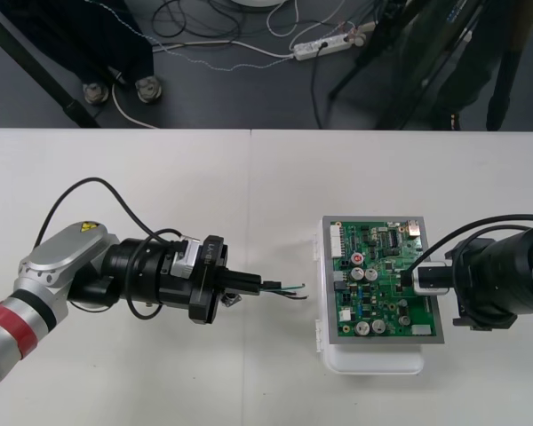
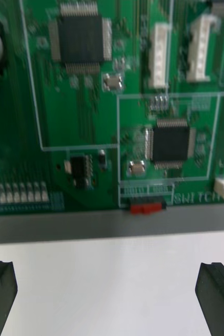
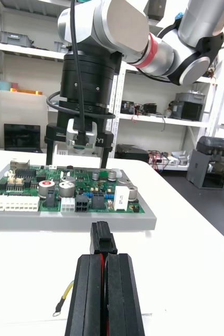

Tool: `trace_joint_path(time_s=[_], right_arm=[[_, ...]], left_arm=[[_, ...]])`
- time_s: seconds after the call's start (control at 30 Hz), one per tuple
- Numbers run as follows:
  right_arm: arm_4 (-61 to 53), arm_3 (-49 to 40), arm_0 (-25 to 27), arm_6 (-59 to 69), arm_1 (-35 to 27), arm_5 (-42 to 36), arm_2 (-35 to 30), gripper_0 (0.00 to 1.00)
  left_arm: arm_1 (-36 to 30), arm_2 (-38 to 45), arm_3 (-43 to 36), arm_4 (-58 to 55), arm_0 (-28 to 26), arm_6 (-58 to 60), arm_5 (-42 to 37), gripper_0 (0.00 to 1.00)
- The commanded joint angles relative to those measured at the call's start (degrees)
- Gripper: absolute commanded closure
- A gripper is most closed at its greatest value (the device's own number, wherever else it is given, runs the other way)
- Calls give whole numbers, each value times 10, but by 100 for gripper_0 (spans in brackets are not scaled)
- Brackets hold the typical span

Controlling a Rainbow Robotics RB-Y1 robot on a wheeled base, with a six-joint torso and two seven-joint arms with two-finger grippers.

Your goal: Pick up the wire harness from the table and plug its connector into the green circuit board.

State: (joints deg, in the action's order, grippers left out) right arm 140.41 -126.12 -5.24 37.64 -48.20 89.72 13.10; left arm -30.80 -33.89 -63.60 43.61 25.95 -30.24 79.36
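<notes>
Harness held left of the board, not yet plugged.
The left gripper is closed on the wire harness just behind its stiff black plug, the right place since the thin wires probably flop; beside the green circuit board the right gripper is held wide open.
</notes>
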Motion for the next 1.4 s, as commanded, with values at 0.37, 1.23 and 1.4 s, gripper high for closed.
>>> trace_joint_path(time_s=[0.37, 1.23, 1.4], right_arm=[[15, -18, -21, 17, 28, 3, 15, 0], [39, -17, -38, 15, 30, 3, 36, 0], [44, -17, -38, 20, 37, 3, 36, 0]], left_arm=[[10, -39, -96, 5, -14, 55, -137, 100], [56, -39, -109, 64, -25, 85, -173, 100], [60, -39, -109, 73, -27, 87, -177, 100]])
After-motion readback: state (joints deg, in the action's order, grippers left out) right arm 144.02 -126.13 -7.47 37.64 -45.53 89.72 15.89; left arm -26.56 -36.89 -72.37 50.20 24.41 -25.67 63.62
